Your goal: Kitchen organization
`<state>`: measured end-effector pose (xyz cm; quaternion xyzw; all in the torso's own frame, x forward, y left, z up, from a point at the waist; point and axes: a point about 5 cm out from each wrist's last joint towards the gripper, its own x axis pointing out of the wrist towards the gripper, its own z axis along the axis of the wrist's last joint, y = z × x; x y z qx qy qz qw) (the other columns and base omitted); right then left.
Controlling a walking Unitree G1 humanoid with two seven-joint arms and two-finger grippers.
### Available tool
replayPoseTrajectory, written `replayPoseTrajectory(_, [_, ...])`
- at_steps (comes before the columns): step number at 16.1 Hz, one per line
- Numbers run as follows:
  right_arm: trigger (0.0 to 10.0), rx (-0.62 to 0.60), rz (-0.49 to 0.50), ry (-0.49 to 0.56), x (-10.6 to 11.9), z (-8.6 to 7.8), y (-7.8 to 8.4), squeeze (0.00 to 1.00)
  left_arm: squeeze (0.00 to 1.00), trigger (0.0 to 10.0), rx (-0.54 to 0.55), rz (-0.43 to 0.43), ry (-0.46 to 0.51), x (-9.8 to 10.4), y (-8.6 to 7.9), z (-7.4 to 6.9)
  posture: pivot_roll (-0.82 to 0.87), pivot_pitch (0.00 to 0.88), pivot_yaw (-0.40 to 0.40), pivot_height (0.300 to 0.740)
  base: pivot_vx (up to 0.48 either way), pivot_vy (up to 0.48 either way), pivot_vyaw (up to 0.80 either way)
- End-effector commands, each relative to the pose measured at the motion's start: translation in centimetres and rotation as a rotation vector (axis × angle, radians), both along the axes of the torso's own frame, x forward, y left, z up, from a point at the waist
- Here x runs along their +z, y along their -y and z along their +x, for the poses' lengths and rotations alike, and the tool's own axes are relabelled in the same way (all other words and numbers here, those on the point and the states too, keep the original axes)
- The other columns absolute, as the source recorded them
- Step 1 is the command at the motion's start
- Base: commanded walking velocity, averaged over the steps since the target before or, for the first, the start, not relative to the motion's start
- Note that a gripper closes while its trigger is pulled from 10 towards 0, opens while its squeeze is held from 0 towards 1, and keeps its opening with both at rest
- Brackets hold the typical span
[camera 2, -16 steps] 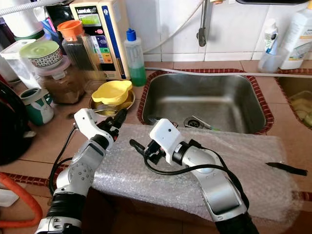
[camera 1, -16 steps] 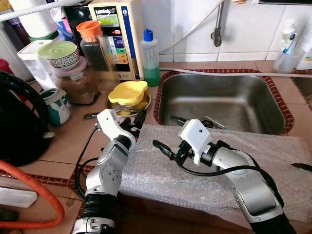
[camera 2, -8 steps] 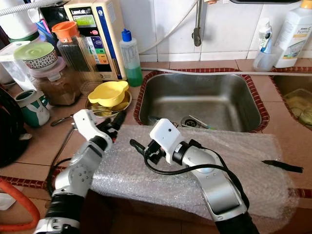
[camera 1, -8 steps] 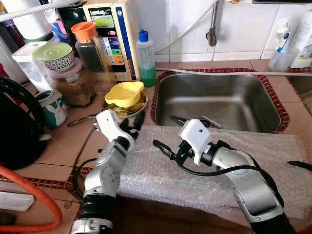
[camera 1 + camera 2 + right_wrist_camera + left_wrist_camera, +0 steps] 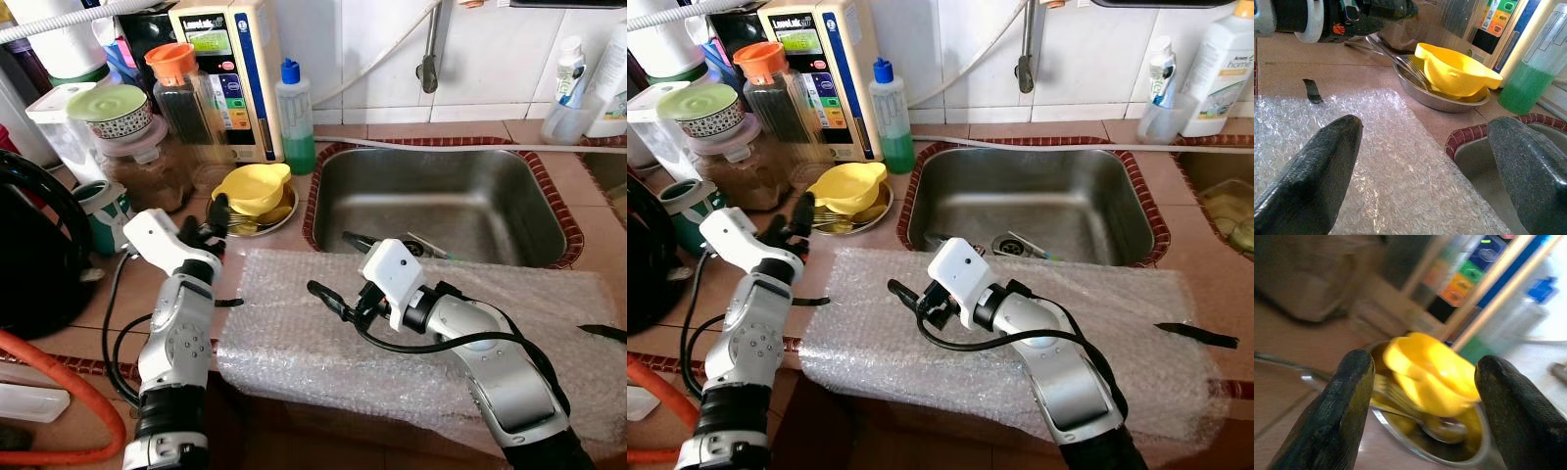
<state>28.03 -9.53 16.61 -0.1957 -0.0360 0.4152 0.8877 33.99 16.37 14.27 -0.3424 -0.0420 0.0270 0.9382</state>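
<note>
Right gripper (image 5: 325,297) hovers open and empty over the bubble wrap (image 5: 411,323) on the counter edge. Left gripper (image 5: 214,217) — fingers spread wide, holding nothing — points at the yellow bowl (image 5: 255,186) in its metal dish (image 5: 877,211), with forks beside it. Nothing picked up yet; sorting looks barely begun.

Glossy yellow plastic bowl (image 5: 257,186) in a shiny metal dish (image 5: 1449,100), brushed steel sink (image 5: 441,201), dimpled translucent bubble wrap (image 5: 323,333).

water purifier (image 5: 235,78) — brand print too blurred | white bottle (image 5: 1221,69) — "home"
</note>
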Motion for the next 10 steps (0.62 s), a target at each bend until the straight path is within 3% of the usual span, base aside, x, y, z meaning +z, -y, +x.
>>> replayPoseTrajectory(1, [10.0,0.019,0.0,0.022,0.5,0.0,-0.3,0.0,0.0,10.0,0.049,0.006,-0.023,-0.3,-0.9,0.1,-0.31,0.066,0.155,0.74,0.0,0.0,0.0])
replayPoseTrajectory(5, [10.0,0.017,-0.003,0.023,0.5,0.0,-0.2,0.0,0.0,10.0,0.199,0.018,-0.179,-2.4,-2.8,-0.1,-0.32,0.065,0.155,0.74,0.0,0.0,0.0])
replayPoseTrajectory(10, [10.0,0.021,-0.007,0.021,0.4,-0.2,-0.3,0.0,0.0,10.0,0.227,-0.021,-0.162,-2.1,-2.9,0.2,-0.32,0.067,0.154,0.74,0.0,0.0,0.0])
